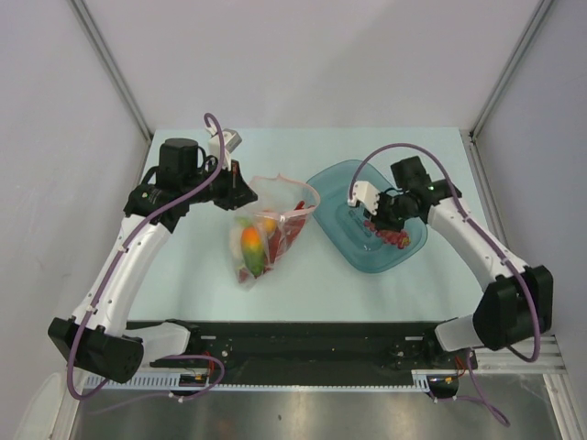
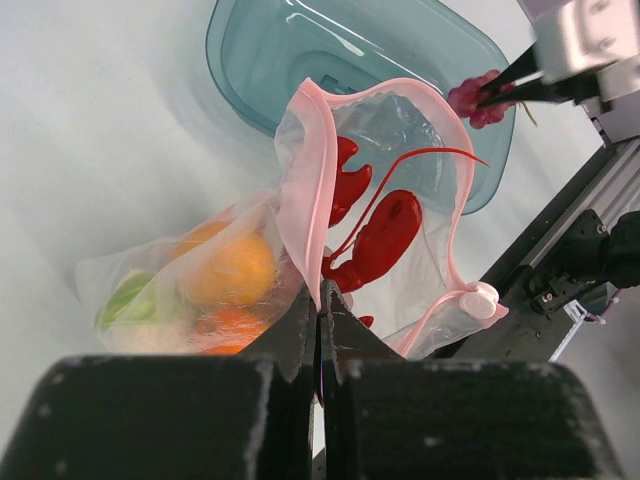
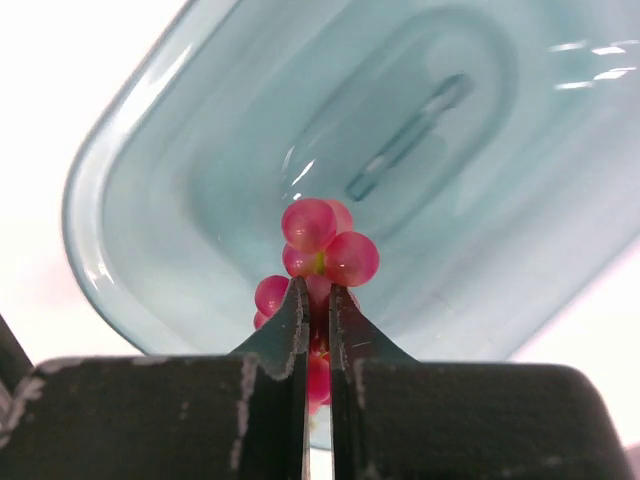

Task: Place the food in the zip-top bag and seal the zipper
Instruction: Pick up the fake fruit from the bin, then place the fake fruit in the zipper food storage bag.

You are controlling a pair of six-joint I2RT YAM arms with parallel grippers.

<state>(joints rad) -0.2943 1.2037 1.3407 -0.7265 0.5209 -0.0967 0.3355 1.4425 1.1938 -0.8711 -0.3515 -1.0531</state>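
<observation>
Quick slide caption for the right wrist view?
Right gripper shut on the red grape cluster, with the blue bowl behind.

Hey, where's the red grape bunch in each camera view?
Top external: red grape bunch right of centre, over the blue bowl.
Left wrist: the bunch upper right, against the bowl.
Right wrist: the bunch at centre, pinched in the right gripper.
Shared landmark: the blue bowl.

Open bag (image 2: 432,200), lobster (image 2: 385,235) inside; red clump (image 3: 330,250) outside
</observation>
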